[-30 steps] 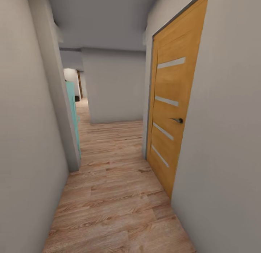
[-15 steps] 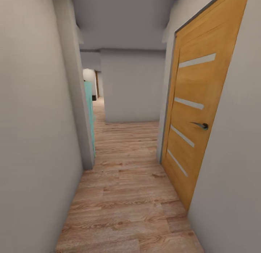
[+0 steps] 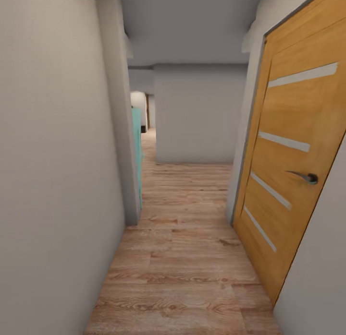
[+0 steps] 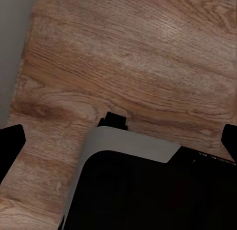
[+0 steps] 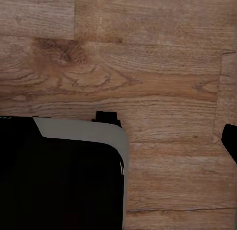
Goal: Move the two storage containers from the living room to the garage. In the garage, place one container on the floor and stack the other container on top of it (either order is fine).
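Observation:
The storage containers are out of view, and so is the garage. I am in a narrow corridor with a light wood plank floor. In the left wrist view my left gripper hangs open over the planks, a dark fingertip at each side edge and nothing between them. My right gripper is also spread open over the floor, with one dark fingertip showing at the frame's edge and nothing held.
A shut orange wooden door with a dark handle stands close on the right. A grey wall runs along the left, with a teal panel past its corner. A grey wall closes the corridor ahead, with a passage at its left. My dark base shows below the wrists.
The whole head view has shifted: the camera turned to the left. The door and the left wall now loom larger. No gripper change is visible.

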Robot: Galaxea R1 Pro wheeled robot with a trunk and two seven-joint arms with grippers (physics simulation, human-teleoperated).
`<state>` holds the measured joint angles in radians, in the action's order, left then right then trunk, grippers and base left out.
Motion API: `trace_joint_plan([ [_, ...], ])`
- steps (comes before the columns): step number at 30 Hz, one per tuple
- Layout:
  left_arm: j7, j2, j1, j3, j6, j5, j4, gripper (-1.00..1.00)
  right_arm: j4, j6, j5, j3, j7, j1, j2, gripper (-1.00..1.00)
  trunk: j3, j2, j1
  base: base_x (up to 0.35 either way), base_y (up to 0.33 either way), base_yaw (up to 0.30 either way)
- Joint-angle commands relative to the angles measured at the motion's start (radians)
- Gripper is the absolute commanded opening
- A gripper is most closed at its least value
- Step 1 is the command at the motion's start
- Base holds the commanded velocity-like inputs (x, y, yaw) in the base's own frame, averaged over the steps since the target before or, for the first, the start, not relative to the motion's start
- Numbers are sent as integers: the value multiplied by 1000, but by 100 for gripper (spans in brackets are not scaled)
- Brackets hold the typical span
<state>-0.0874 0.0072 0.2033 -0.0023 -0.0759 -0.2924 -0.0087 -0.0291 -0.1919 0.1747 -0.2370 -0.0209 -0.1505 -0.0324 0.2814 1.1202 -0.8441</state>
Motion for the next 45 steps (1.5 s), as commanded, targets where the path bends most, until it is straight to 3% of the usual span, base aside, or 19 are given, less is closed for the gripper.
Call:
trace_joint_plan([
  [1, -2, 0, 1, -1, -2, -4, 1, 100, -3, -6, 9, -8, -1, -1, 0, 100, 1, 1, -1, 316, 0, 36],
  [26, -2, 1, 1, -1, 4, 1, 0, 100, -3, -6, 9, -8, 1, -1, 2, 100, 1, 1, -1, 321, -3, 3],
  [45, -2, 3, 1, -1, 5, -3, -1, 100, -3, -3, 9, -8, 1, -1, 1, 100, 1, 1, -1, 290, -168, 0],
])
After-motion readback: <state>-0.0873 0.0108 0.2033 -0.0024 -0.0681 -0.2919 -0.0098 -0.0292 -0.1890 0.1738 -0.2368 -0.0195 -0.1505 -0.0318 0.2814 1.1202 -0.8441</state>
